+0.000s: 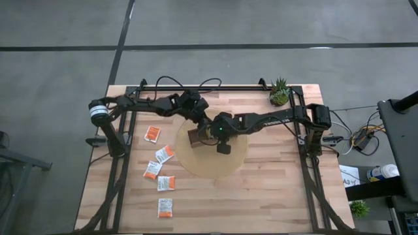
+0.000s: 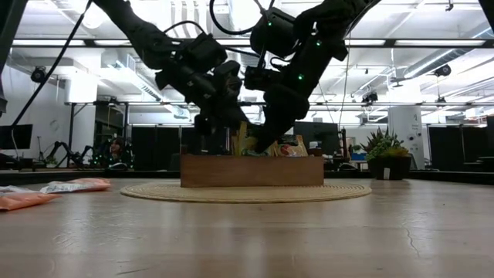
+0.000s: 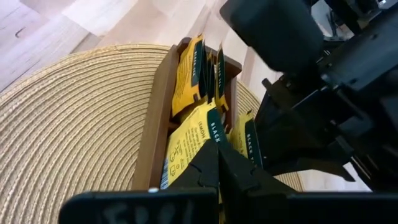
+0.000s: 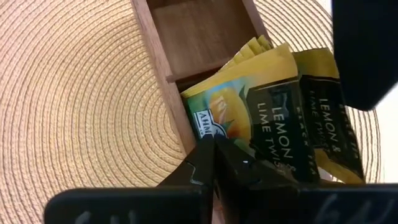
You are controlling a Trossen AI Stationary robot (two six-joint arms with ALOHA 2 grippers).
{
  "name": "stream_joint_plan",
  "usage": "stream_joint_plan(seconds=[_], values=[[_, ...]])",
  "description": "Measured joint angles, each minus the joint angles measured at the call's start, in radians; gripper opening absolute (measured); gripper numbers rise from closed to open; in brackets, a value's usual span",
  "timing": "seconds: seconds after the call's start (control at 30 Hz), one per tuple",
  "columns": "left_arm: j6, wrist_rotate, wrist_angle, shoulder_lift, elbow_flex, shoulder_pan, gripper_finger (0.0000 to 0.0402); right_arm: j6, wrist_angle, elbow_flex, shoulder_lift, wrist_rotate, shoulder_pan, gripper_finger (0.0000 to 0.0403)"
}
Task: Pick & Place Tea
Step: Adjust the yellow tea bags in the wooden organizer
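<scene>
A brown wooden tray [image 1: 194,138] stands on a round woven mat [image 1: 222,166] at the table's middle, with yellow tea sachets upright in its compartments. Both arms meet above it. My left gripper [image 3: 216,155] is shut at the top of a yellow sachet [image 3: 189,140] that stands in a compartment. My right gripper [image 4: 213,149] is shut at the lower corner of a yellow-green lemon and lime sachet [image 4: 261,106] that leans over the tray's wall [image 4: 155,50]. Several orange-and-white sachets [image 1: 164,154] lie flat on the table to the left. My left gripper pinches the yellow sachet by its dark-labelled top edge [image 3: 213,132] between its two fingers, coming slanting down from the table's left. The sachet stands upright, its lower part inside the tray's compartment. My right gripper pinches the yellow-green sachet at its lower corner [image 4: 205,127], slanting steeply down from the table's right. The fingers hide the sachet's bottom edge. The sachet stands tilted up past the fingertips, over the compartment's wall.
A small potted plant [image 1: 279,93] stands at the table's far right corner. The two grippers are close together above the tray [image 2: 251,170]. The loose sachets [image 2: 77,185] lie between the mat and the table's left edge. The table's near right part is bare wood.
</scene>
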Motion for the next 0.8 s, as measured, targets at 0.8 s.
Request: stream_joint_plan(seconds=[0.8], values=[[0.026, 0.02, -0.1, -0.006, 0.067, 0.007, 0.0, 0.012, -0.012, 0.007, -0.092, -0.064, 0.005, 0.0008]])
